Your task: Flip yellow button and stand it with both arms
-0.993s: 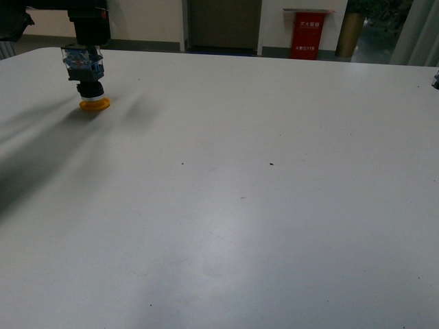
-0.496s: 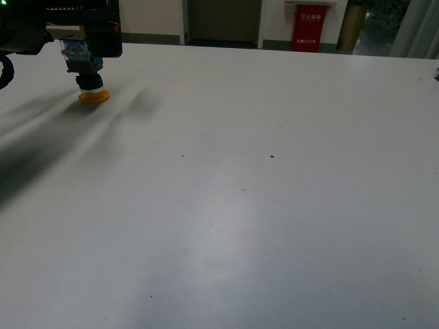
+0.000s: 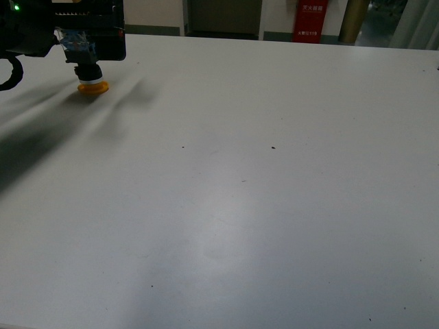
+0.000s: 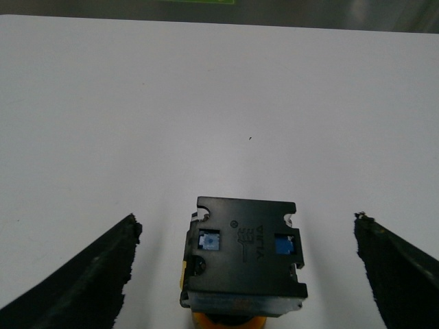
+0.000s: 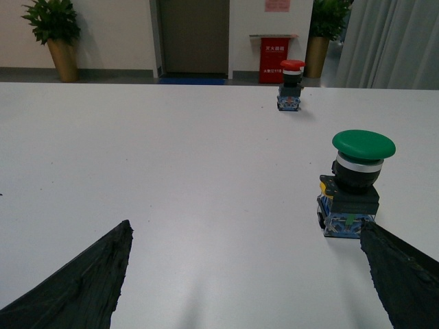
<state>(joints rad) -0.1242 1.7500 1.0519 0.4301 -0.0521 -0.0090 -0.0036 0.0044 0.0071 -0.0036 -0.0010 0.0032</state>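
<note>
The yellow button point(image 3: 90, 82) stands upside down at the far left of the white table point(image 3: 240, 205), its orange-yellow cap on the surface and its contact block on top. My left gripper point(image 3: 86, 49) hangs right over it and hides part of the block in the front view. In the left wrist view the dark contact block point(image 4: 243, 257) sits between the spread fingers point(image 4: 103, 267) without touching them, and the left gripper point(image 4: 247, 221) is open. My right gripper point(image 5: 245, 229) is open over bare table and holds nothing; it does not show in the front view.
A green-capped button point(image 5: 357, 181) stands upright just beside one right finger point(image 5: 405, 274). A red-capped button point(image 5: 291, 82) stands farther off near the table's far edge. Beyond the table are a red stand point(image 3: 310, 20), a door and potted plants point(image 5: 58, 34).
The black gripper body over the yellow button looks wider and lower than a second ago. The button still rests on its cap, and the whole view has slid slightly upward.
</note>
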